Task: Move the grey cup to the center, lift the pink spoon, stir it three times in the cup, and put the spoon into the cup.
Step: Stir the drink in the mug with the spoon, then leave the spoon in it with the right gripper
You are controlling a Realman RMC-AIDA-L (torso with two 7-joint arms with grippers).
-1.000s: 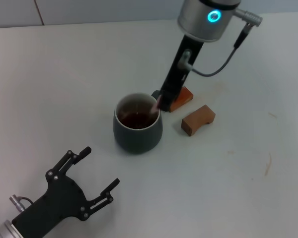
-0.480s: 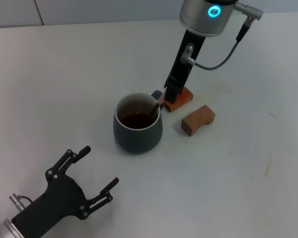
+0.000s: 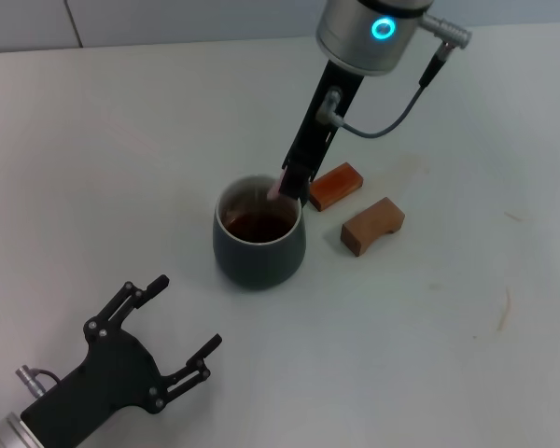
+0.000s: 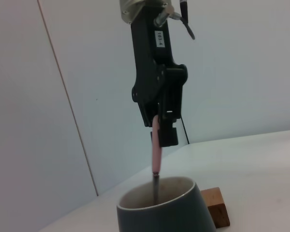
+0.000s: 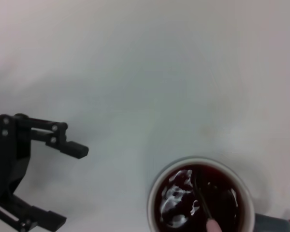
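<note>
The grey cup point(image 3: 259, 245) stands mid-table with dark reddish-brown liquid inside; it also shows in the left wrist view point(image 4: 166, 212) and the right wrist view point(image 5: 201, 198). My right gripper point(image 3: 289, 183) is shut on the pink spoon point(image 3: 276, 188) and holds it upright above the cup's far rim. The spoon's pink handle point(image 4: 156, 152) hangs from the gripper and its metal stem dips into the cup. In the right wrist view the spoon point(image 5: 203, 203) stands in the liquid. My left gripper point(image 3: 173, 331) is open and empty at the near left, away from the cup.
Two brown wooden blocks lie right of the cup: one point(image 3: 336, 186) near the right gripper, one point(image 3: 372, 225) closer to me. A block point(image 4: 216, 207) also shows behind the cup in the left wrist view. The rest is bare white tabletop.
My right gripper has moved left with the spoon, from the cup's right rim by the handle to its far rim. The red-brown block it covered shows again. The left arm has not moved.
</note>
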